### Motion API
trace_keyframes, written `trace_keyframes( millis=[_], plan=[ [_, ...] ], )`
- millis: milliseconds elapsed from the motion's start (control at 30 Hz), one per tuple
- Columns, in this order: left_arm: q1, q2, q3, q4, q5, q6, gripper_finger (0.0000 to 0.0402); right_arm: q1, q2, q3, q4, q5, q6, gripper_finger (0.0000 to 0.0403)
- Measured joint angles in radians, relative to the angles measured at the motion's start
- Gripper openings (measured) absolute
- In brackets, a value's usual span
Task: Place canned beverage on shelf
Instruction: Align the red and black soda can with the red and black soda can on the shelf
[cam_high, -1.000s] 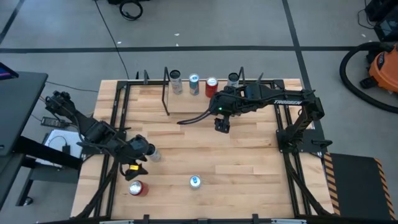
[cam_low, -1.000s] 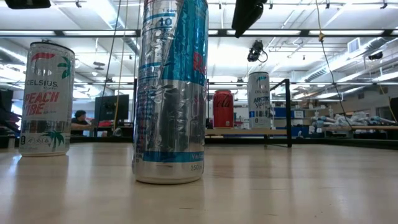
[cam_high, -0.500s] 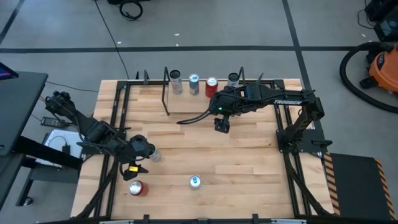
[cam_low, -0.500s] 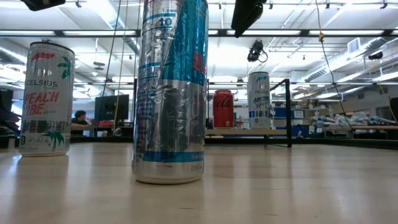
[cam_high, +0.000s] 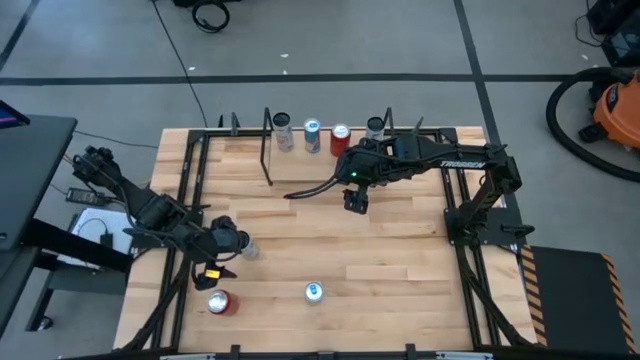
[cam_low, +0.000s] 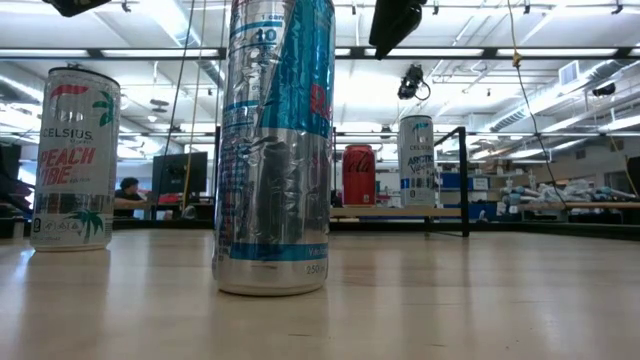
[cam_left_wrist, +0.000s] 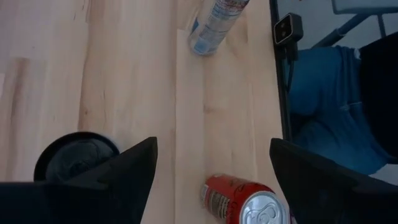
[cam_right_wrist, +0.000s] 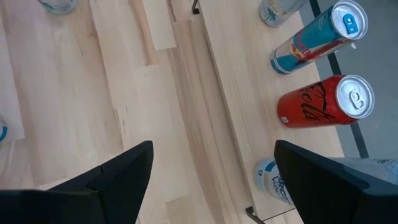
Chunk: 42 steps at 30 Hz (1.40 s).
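Looking down on the butcher-block table (cam_high: 400, 255), both dark arms are the biggest things going on. Right arm comes in from the right edge, elbow bent, reaching across the back half, with the right gripper (cam_high: 355, 201) hanging above bare wood just in front of the shelf (cam_high: 300, 165). Its fingers (cam_right_wrist: 106, 180) are spread wide with nothing between them. Left arm angles in from the left edge, and the left gripper (cam_high: 228, 243) hangs well above the front-left part of the table, fingers (cam_left_wrist: 124, 171) also wide apart and empty, right by a light-coloured can (cam_high: 247, 250). It's not actually touching that one.

Room-wise, the middle of the table is wide open between the two grippers. Black frame rods run along both side edges.

The shelf is at the back edge: pale board, thin black rod frame at each end. Four cans stand on it in a row: a silver can (cam_high: 283, 131), a blue-topped can (cam_high: 313, 135), a red can (cam_high: 340, 138), and a white-and-blue can (cam_high: 375, 127) partly under the right arm.

Off the shelf near the front edge: a red can standing close to the left corner, and a tall blue-and-silver can (cam_high: 314, 291) standing upright, well apart from it.
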Motion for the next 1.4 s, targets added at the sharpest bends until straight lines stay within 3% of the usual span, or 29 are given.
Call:
trace_keyframes(
  millis=[567,767,1000,1167,1400],
  plan=[
    [-0.008,0.000,0.000,-0.059,0.037,-0.015,0.0314,0.000,0.000,0.000,0.000,0.000,0.005,0.0346],
    [-0.032,0.000,0.000,-0.095,0.040,-0.094,0.0319,0.000,0.000,0.000,0.008,0.000,0.005,0.0346],
    [-0.036,0.000,0.000,-0.095,0.038,-0.143,0.0393,0.000,0.000,0.000,0.007,0.000,0.005,0.0346],
    [-0.033,0.000,0.000,-0.058,0.033,-0.136,0.0368,0.000,0.000,0.000,0.007,0.000,0.005,0.0346],
    [-0.021,0.000,0.000,-0.050,0.028,-0.070,0.0365,0.000,0.000,0.000,0.007,-0.001,0.005,0.0346]
  ],
)
